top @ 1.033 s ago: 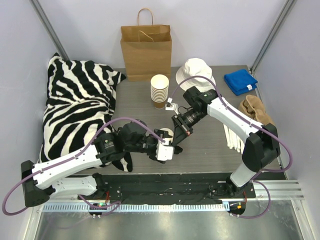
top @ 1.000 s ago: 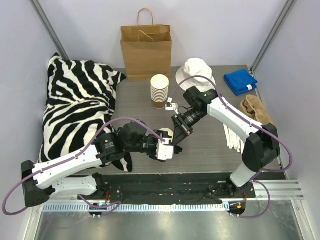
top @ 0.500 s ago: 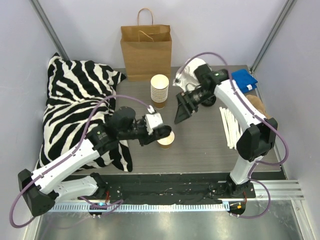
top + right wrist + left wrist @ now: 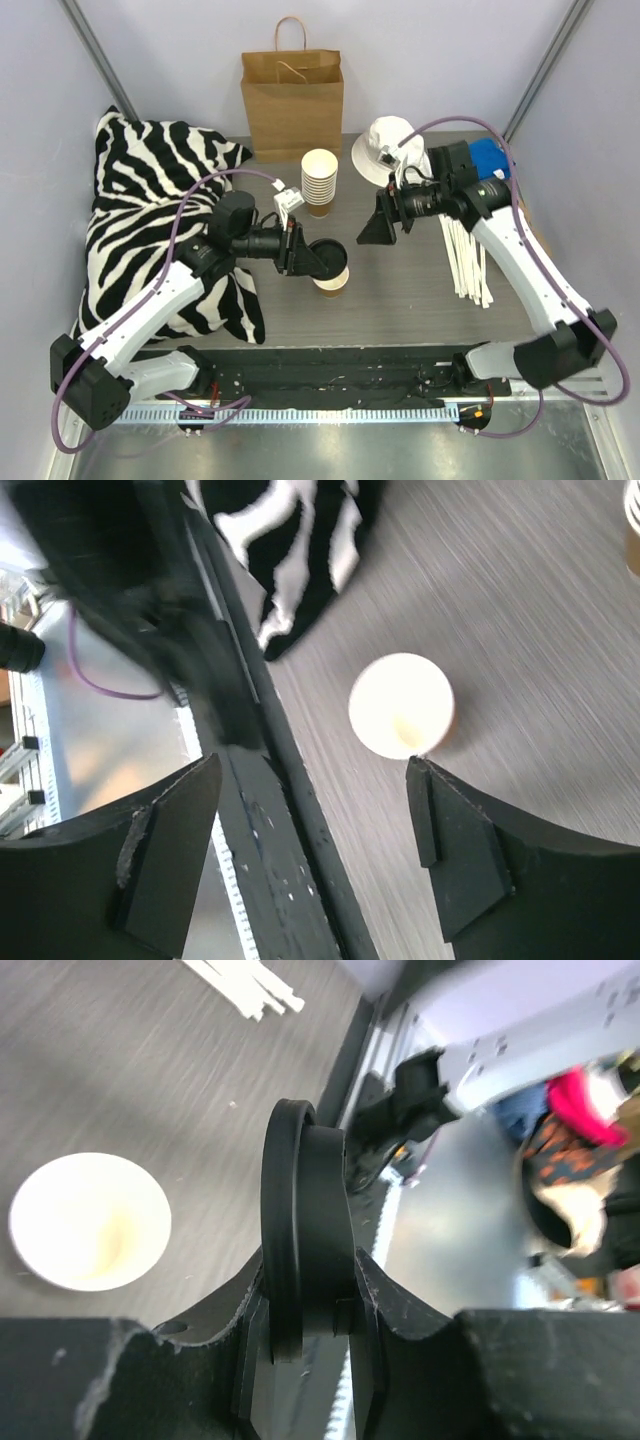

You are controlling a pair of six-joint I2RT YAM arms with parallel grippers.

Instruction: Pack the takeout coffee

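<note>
The takeout coffee cup (image 4: 331, 284) stands upright on the grey table with its top uncovered, its cream inside showing in the left wrist view (image 4: 90, 1220) and the right wrist view (image 4: 402, 705). Its black plastic lid (image 4: 326, 257) is off the cup and hangs on edge just above the rim. My left gripper (image 4: 304, 256) is shut on this lid (image 4: 305, 1210), a finger on each face. My right gripper (image 4: 377, 229) hovers open to the right of the cup, nothing between its fingers (image 4: 170, 830).
A brown paper bag (image 4: 292, 95) stands at the back. In front of it is a stack of lidless cups (image 4: 319, 180). A white hat (image 4: 385, 143), a blue cloth (image 4: 486, 155) and white sticks (image 4: 466, 262) lie to the right, and a zebra pillow (image 4: 150, 215) lies to the left.
My left gripper closed on the black lid and lifted it up and back, above the cup. My right gripper opened and drew away to the right.
</note>
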